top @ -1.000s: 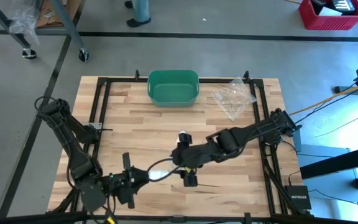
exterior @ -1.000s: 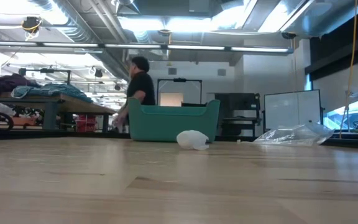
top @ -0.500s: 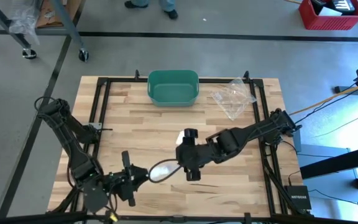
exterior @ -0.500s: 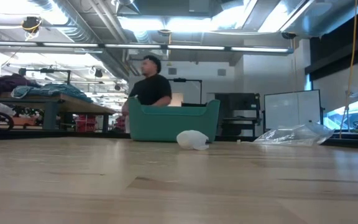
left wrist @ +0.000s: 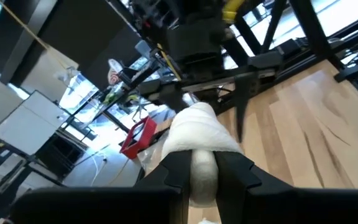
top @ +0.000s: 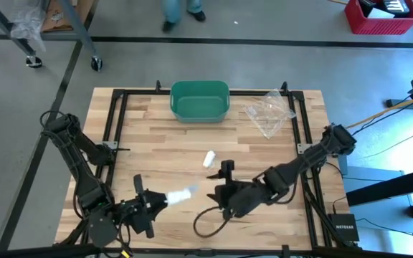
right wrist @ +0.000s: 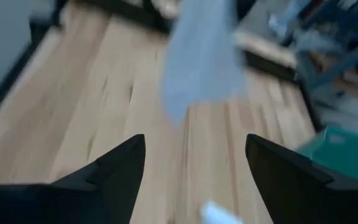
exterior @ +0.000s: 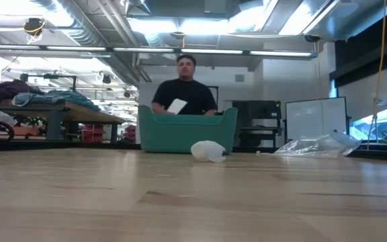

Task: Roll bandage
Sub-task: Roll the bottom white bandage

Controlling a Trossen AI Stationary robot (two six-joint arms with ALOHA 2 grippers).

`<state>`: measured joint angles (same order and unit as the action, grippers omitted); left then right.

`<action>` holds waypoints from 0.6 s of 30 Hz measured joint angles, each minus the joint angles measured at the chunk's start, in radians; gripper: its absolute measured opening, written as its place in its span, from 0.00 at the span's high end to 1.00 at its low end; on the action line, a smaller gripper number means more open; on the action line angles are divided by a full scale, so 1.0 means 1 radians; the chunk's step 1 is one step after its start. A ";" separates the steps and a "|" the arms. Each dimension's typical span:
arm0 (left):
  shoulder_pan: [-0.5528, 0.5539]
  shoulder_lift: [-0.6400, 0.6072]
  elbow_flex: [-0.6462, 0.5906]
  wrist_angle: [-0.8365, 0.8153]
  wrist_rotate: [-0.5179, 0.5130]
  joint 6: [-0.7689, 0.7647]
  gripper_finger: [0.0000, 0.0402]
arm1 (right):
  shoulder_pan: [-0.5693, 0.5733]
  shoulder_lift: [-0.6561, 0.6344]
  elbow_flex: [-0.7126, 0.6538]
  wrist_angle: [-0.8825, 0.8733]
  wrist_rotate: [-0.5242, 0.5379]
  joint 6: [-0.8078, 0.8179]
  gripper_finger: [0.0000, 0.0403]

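Note:
The bandage [top: 180,193] is a white roll, lifted near the table's front left. My left gripper [top: 156,202] is shut on it; in the left wrist view the roll [left wrist: 199,138] bulges out past the fingers. My right gripper [top: 219,183] stands open a short way to the roll's right, with nothing between its fingers [right wrist: 118,168]. The right wrist view shows the bandage [right wrist: 201,56] ahead as a pale blur. A small white wad [top: 209,158] lies on the wood at mid-table, also seen in the low view [exterior: 208,150]. My left gripper pinches the bandage roll between its two fingers [left wrist: 174,169], on the roll's near end [left wrist: 201,163]. The fingers come nearly level from the table's left and lie along the roll. Most of the roll sticks out past the fingertips, clear of the table.
A green bin [top: 200,100] stands at the far edge, with a crumpled clear bag [top: 269,111] to its right. A black frame [top: 117,129] borders the tabletop. A dark cable loop [top: 208,222] hangs under my right arm. A person [exterior: 185,91] stands behind the bin.
My right gripper has drawn away from the bandage toward the table's near right, sunk lower and rolled, staying open. The roll in my left gripper now shows uncovered, and the wad stays put. The person behind the table has walked to the bin's middle.

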<state>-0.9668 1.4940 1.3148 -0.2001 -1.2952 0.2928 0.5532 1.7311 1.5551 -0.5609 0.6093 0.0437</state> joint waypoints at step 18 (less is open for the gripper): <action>0.023 0.000 -0.001 0.000 0.081 -0.002 0.90 | -0.141 -0.011 -0.203 0.556 -0.483 -0.154 0.33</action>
<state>-0.9436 1.4940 1.3136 -0.2005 -1.2137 0.2905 0.4118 1.7199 1.3521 -0.0046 0.1259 -0.1101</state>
